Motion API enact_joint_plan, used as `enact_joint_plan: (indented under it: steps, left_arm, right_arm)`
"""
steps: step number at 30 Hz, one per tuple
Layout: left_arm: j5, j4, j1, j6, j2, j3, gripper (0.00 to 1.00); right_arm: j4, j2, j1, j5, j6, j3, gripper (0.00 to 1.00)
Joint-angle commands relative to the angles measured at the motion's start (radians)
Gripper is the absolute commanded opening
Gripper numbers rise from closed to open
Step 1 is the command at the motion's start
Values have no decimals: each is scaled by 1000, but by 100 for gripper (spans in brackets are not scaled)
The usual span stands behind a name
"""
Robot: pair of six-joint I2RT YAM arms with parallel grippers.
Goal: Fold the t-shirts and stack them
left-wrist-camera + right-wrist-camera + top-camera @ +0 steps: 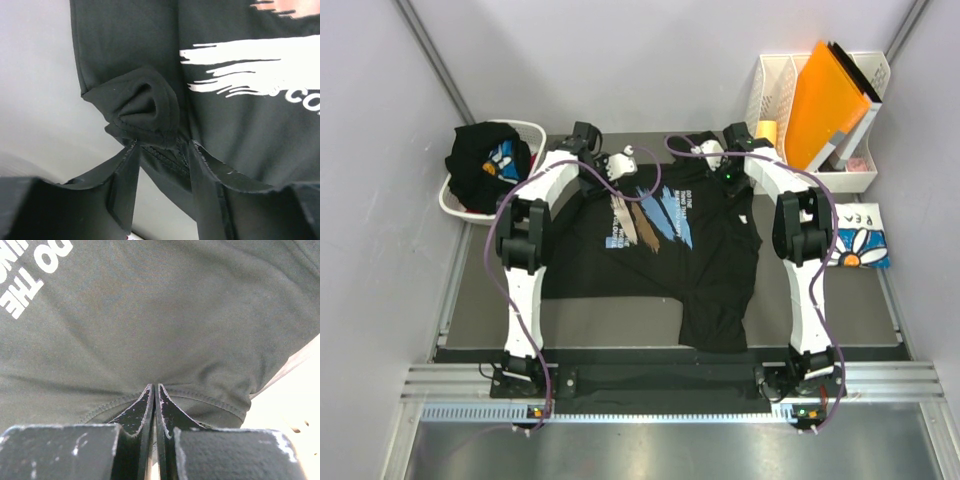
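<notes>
Tee count coming in: three bundles of cloth on show. Black printed tee [650, 250]: one. Black bundle [485, 160] in basket: one heap, number of garments inside cannot be told. Folded white tee [858, 240]: one. White laundry basket [455, 205]: one. Orange folder [825, 100]: one. White file rack [775, 80]: one. Small yellow object [766, 131] beside rack: one. Arms: two, left arm [525, 250], right arm [798, 235]. Grippers: two, left gripper [161, 145], right gripper [154, 386], two fingers apiece. Purple cables [496, 262]: two, one per arm.
</notes>
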Motion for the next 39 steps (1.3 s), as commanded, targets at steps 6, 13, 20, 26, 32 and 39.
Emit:
enact_joint_plan:
  steps: [6,13,20,26,32,39]
  left_arm:
    - [-37,86,-7,-34,22,-23,29]
    - [-80,143,-9,-63,26,-24,0]
    - [-193,396,-7,-123,-64,-122,0]
    - [-300,520,-10,-115,-125,-164,0]
    - [-395,666,-13,-126,-162,-204,0]
    - [-524,689,-10,-49,-110,-199,0]
  right_arm:
    - [11,-4,1,-14,-11,25,0]
    - [5,-8,1,-19,-10,24,0]
    - [8,-13,0,-23,-16,7,0]
    - [8,-8,3,-26,-13,10,0]
    - [4,-8,8,-28,-13,10,0]
    - [5,-28,8,-29,-16,-9,0]
